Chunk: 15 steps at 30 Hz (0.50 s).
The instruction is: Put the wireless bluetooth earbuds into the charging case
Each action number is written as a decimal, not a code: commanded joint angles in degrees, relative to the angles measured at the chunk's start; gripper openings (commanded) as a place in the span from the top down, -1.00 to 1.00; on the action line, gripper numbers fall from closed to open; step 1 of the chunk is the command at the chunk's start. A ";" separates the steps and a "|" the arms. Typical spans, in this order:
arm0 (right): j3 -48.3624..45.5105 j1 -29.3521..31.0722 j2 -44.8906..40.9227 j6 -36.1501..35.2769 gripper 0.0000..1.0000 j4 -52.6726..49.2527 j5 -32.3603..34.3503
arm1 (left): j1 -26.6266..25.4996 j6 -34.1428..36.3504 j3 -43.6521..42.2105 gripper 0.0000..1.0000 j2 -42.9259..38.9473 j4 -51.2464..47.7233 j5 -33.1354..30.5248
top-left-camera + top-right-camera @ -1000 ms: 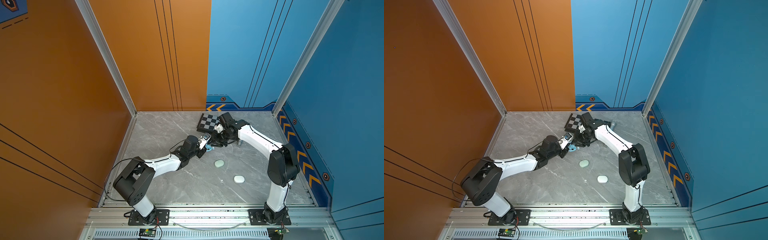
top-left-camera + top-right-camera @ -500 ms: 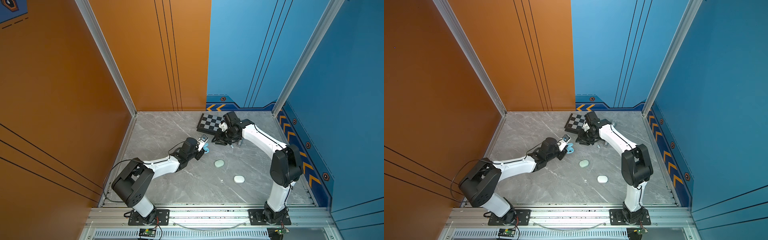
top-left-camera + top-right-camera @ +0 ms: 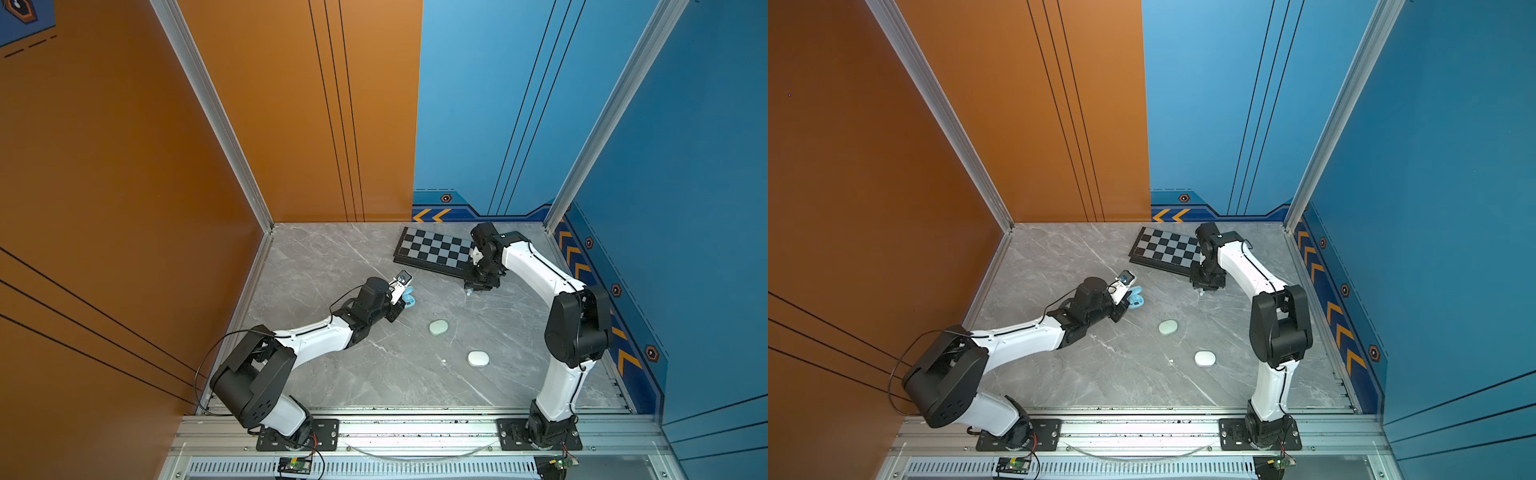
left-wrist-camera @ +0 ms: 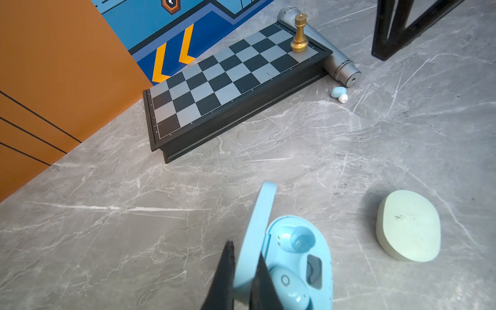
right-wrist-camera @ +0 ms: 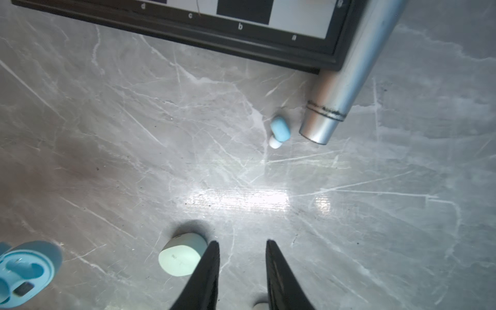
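Since a second ago, our right gripper (image 5: 241, 243) swung off the left gripper (image 4: 244, 249) toward the chessboard (image 4: 228, 80) corner. We see only its fingertips: parted, empty. The loose earbud (image 5: 279, 131) lies ahead, apart, just beside the microphone (image 5: 335, 102); light blue, white tip. Left gripper clamps the blue charging case (image 4: 322, 249) lid; a second earbud (image 4: 288, 287) sits inside.

Charging cases (image 4: 322, 257) (image 4: 408, 225) (image 3: 478, 358) 3 | blue earbuds (image 4: 337, 92) (image 4: 288, 285) 2 | chessboard (image 4: 228, 80) 1 | gold chess piece (image 4: 299, 33) 1 | microphone (image 4: 339, 65) 1 | robot arms (image 3: 316, 336) (image 3: 540, 270) 2
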 commanded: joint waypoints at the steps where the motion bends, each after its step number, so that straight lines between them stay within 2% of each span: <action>1: 3.03 0.56 3.99 -5.73 0.34 -2.55 4.80 | -0.56 -0.76 0.20 1.00 0.03 -0.10 0.79; 8: 7.08 1.93 11.41 -14.52 0.20 -2.38 11.19 | -1.45 -1.02 1.51 1.00 0.74 -0.15 2.56; 15: 9.80 2.13 15.89 -17.74 0.19 -1.64 13.32 | -2.06 -1.29 1.95 1.00 1.44 -0.12 3.38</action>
